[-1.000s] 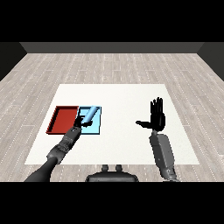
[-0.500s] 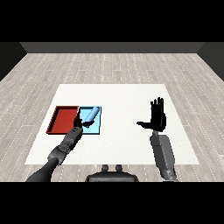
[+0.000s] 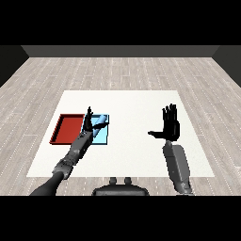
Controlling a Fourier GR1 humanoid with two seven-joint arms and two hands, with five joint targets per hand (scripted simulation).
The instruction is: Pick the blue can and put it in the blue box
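Note:
The blue can (image 3: 100, 123) lies tilted on its side in the light blue tray (image 3: 102, 137), in its far half. My left hand (image 3: 87, 124) is just left of the can, over the edge between the two trays. It is open, with the fingers pointing straight away from me, and I cannot tell whether it touches the can. My right hand (image 3: 170, 127) is held up open over the right side of the table, palm facing left and thumb stuck out, far from the can.
A red tray (image 3: 68, 128) lies directly left of the light blue tray, with nothing in it. Both trays rest on the white table (image 3: 132, 106), which is ringed by a wooden floor.
The left hand's fingers have straightened and risen a little beside the can, which now lies in the blue tray. The right hand has not moved.

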